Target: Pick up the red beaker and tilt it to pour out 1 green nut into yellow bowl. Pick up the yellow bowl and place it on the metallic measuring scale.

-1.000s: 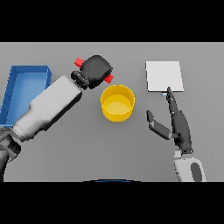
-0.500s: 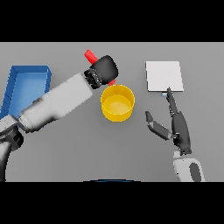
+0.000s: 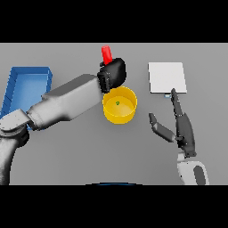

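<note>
One hand, the left hand [image 3: 113,73], has its fingers curled round the red beaker [image 3: 106,54], which sticks up above the hand, just behind the yellow bowl [image 3: 119,105]. One small green nut [image 3: 117,103] lies inside the bowl. The bowl stands on the grey tabletop [image 3: 80,151]. The right hand [image 3: 182,129] rests to the right of the bowl with straight, spread fingers, just in front of the metallic scale [image 3: 166,77]. At the far left is a blue tray [image 3: 26,89].
</note>
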{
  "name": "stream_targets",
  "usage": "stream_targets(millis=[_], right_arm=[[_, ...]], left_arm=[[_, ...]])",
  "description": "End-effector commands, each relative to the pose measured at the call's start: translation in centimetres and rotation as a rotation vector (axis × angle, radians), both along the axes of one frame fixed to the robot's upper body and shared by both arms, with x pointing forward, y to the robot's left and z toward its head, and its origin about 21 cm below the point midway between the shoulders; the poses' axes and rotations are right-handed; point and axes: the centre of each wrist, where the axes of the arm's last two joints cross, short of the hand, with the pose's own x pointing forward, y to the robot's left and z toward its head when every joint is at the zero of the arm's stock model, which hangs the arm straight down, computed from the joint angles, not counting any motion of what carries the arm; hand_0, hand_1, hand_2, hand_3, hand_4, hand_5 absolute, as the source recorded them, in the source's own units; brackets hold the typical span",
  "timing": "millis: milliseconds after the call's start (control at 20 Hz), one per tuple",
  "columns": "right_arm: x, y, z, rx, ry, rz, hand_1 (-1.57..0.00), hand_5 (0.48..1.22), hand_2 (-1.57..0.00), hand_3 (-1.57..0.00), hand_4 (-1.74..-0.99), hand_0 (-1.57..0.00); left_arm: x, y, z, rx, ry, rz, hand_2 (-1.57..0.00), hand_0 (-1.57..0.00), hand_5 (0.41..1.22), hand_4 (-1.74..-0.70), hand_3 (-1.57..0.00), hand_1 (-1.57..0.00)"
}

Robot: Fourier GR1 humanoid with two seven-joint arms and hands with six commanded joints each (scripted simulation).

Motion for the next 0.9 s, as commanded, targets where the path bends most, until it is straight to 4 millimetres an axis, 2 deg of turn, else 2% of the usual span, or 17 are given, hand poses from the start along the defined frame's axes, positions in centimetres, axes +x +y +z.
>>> stream_targets(millis=[0,100,250,350,400,600,700,850], right_arm=[[-0.1,0.5,-0.1,-0.006,-0.008,0.008,0.0,0.632,0.0,0.0,-1.159,0.0],[-0.3,-0.1,-0.3,-0.021,0.001,-0.005,0.0,0.635,0.0,0.0,-1.16,0.0],[-0.3,0.2,0.2,0.002,-0.013,-0.011,0.0,0.634,0.0,0.0,-1.151,0.0],[0.0,0.0,0.1,0.016,-0.004,-0.009,0.0,0.635,0.0,0.0,-1.152,0.0],[-0.1,0.2,-0.1,0.023,-0.009,-0.002,0.0,0.636,0.0,0.0,-1.153,0.0],[-0.2,0.1,0.0,0.021,-0.03,0.019,0.0,0.654,0.0,0.0,-1.154,0.0],[-0.1,0.0,-0.3,0.004,-0.023,0.014,0.0,0.66,0.0,0.0,-1.16,0.0],[0.0,0.3,-0.4,0.024,-0.027,0.034,0.0,0.661,0.0,0.0,-1.16,0.0]], left_arm=[[-0.3,-0.5,-0.3,0.014,-0.01,-0.013,-1.57,-1.57,1.221,-1.73,-1.57,-1.57],[-0.4,-1.1,-0.4,0.051,-0.036,-0.039,-1.57,-1.57,1.221,-1.73,-1.57,-1.57],[-0.5,-1.2,0.3,0.102,-0.072,-0.062,-1.57,-1.57,1.221,-1.72,-1.57,-1.57],[-0.3,-2.1,1.5,0.122,-0.08,-0.092,-1.57,-1.57,1.221,-1.72,-1.57,-1.57],[0.2,-1.9,2.4,0.138,-0.088,-0.087,-1.57,-1.57,1.221,-1.72,-1.57,-1.57],[2.3,-1.4,8.6,0.109,-0.227,-0.051,-1.57,-1.57,1.221,-1.73,-1.57,-1.57],[3.4,-0.6,12.8,0.028,-0.275,-0.013,-1.57,-1.57,1.221,-1.73,-1.18,-1.57],[5.5,2.7,17.8,-0.201,-0.318,0.159,-1.57,-1.57,1.221,-1.73,-1.37,-1.57]])
